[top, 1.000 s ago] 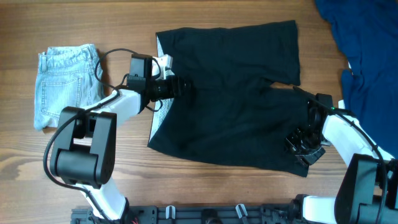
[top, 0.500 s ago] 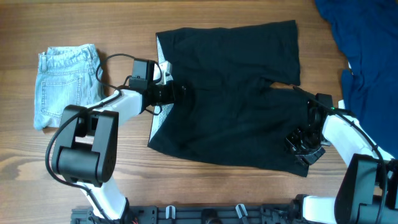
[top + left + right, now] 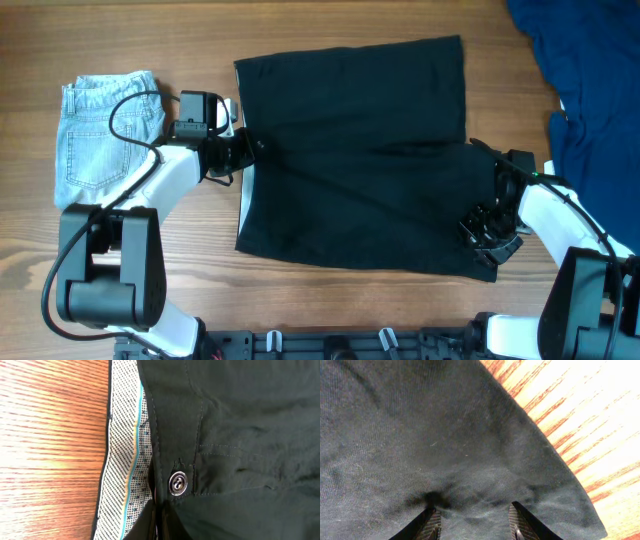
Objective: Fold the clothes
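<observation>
The black shorts (image 3: 350,150) lie spread flat mid-desk (image 3: 330,300), waistband at the left, legs to the right. The left end effector (image 3: 240,150) looks nipped shut on the waistband edge just beside the button (image 3: 178,483). Its bite seems thin, so a sideways tug could slip it off the cloth. The right end effector (image 3: 472,522) rests on the near-right leg hem with its 2 fingers spread and nothing pinched. A lift from there could miss the cloth, leaving 1 corner behind and skewing the fold. The folded jeans (image 3: 100,135) lie near the left arm and could be nudged.
</observation>
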Controlling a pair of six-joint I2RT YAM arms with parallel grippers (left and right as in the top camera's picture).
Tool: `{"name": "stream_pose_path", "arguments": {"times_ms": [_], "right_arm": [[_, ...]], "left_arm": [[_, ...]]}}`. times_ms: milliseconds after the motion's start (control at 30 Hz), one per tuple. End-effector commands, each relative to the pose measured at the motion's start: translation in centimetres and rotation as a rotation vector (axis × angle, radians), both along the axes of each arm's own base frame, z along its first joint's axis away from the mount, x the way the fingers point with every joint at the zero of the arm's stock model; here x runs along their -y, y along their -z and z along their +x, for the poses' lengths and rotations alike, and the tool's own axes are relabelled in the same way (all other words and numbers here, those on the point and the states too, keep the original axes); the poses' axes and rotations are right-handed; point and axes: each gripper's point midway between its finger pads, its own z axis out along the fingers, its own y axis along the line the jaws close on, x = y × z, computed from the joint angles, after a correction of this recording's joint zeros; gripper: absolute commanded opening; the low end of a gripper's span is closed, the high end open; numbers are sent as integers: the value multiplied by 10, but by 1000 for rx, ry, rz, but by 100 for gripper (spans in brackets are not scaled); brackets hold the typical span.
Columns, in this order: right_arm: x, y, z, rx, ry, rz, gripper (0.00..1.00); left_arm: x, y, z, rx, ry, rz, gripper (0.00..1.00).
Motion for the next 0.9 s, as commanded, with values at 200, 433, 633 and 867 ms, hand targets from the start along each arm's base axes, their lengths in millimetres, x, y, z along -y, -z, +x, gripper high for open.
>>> {"name": "stream_pose_path", "arguments": {"times_ms": [200, 433, 633, 867], "right_arm": [[-1, 5, -10, -40, 1, 5, 45], [-1, 5, -10, -39, 0, 5, 45], [0, 5, -9, -37, 0, 5, 45], [-8, 5, -8, -23, -43, 56, 46]], "left_arm": [[-17, 9, -10, -50, -36, 83, 27], [-17, -6, -14, -34, -36, 78, 35], [-22, -3, -109, -405, -27, 92, 47], [-20, -8, -166, -654, -38, 73, 49]]}}
